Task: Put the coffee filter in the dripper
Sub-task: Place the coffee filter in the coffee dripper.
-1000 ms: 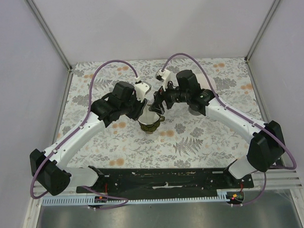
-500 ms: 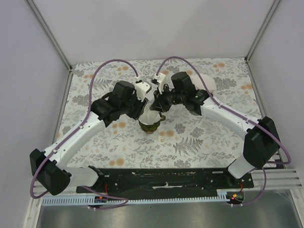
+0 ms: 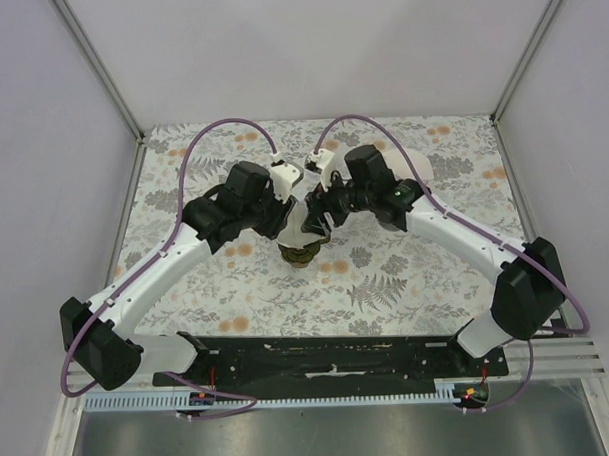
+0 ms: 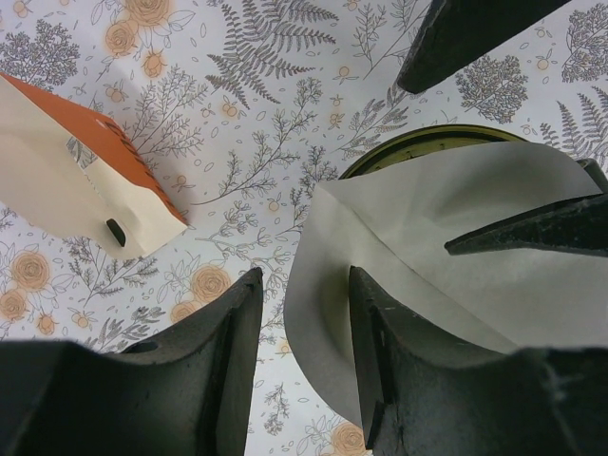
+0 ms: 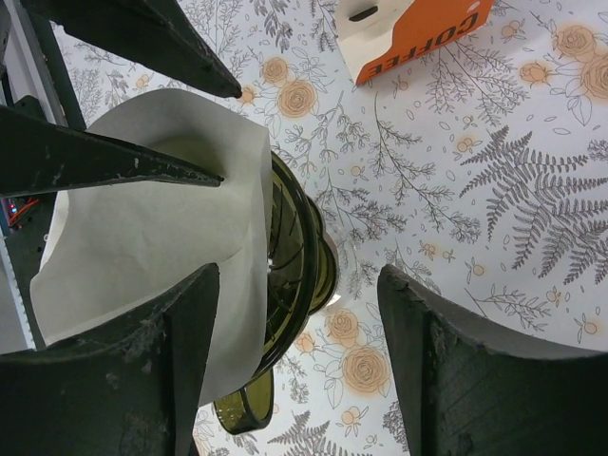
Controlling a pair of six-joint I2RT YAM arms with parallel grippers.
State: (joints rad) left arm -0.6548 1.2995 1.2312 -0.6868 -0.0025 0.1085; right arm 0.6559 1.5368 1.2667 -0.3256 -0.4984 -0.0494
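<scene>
Floral-print cloth covers the table [image 3: 406, 274], which is enclosed by plain white walls [image 3: 308, 48]; both arms reach inward from the near edge and meet at the centre of the surface. At that meeting point stands the olive-green dripper [image 4: 418, 142], its ribbed wall visible in the right wrist view. The white paper coffee filter [image 4: 427, 228] is opened into a cone, with its lower part inside the dripper rim and its upper part rising well above it; whether it is fully seated cannot be determined. The left gripper [image 4: 304, 275] has its fingers apart with a moderate gap, and one edge of the filter lies in that gap without being pinched. The right gripper [image 5: 297, 275] has its fingers spread wide, one finger over the inner face of the filter and the other outside it, beyond the dripper; the paper is not clamped. An orange-and-cream pouch [image 5: 418, 33] lettered "COFFEE" stands on the cloth, apart from the dripper. Purple cables [image 3: 211, 136] loop from each arm over the table.
</scene>
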